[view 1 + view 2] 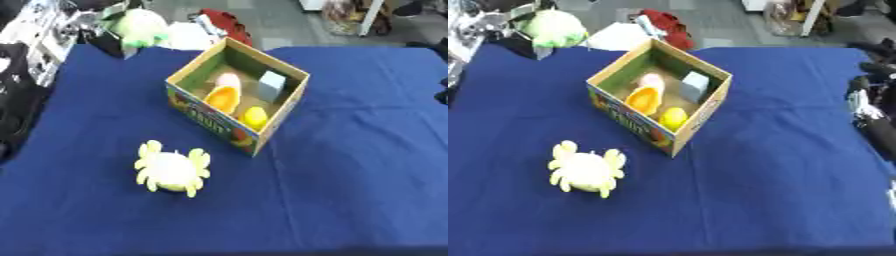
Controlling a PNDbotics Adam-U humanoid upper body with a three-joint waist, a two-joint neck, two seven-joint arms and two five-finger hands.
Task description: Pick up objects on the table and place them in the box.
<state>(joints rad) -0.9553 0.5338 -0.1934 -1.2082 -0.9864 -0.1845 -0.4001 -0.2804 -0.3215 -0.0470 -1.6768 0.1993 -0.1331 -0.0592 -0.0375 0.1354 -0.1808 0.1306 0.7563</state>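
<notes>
The desk [350,200] spreads before me under a blue cloth, filling most of my view. On it, a little past the middle, stands the box [282,117], open at the top and turned cornerwise to me, with bright print on its near left wall. Inside it I see four things: a grey-blue block [270,85] upright toward the far right wall, an orange scoop-like shape [222,98] near the left wall, a pale pink thing [228,80] just behind the orange one, and a small yellow ball [255,116] at the near corner. On the cloth, near the box's near left side but apart from it, sits a pale yellow plush crab [172,170], legs spread. At the right edge of the right eye view shows a dark shape, perhaps my right robot hand [875,122]; I cannot tell how its fingers stand. My left robot hand is in sight at the top left.
</notes>
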